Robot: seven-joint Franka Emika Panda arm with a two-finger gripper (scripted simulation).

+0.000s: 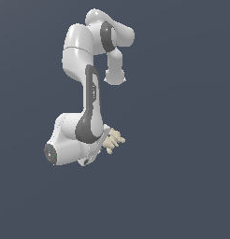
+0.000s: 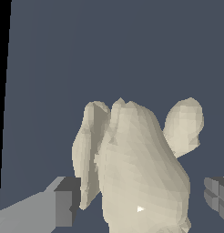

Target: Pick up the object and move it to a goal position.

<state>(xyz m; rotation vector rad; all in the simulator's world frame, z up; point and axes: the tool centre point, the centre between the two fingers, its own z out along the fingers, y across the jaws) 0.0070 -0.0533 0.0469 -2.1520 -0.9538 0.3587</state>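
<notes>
The gripper (image 2: 141, 205) stood open around the object (image 2: 141, 173), one finger (image 2: 63, 207) just beside it and the other apart from it.

The object (image 1: 113, 139) (image 2: 141, 173) is seen as a small, matte, cream-beige lump with several rounded, finger-like lobes. In the exterior view it is found just beside the arm's white end, lobes fanned toward the exterior view's right.
</notes>
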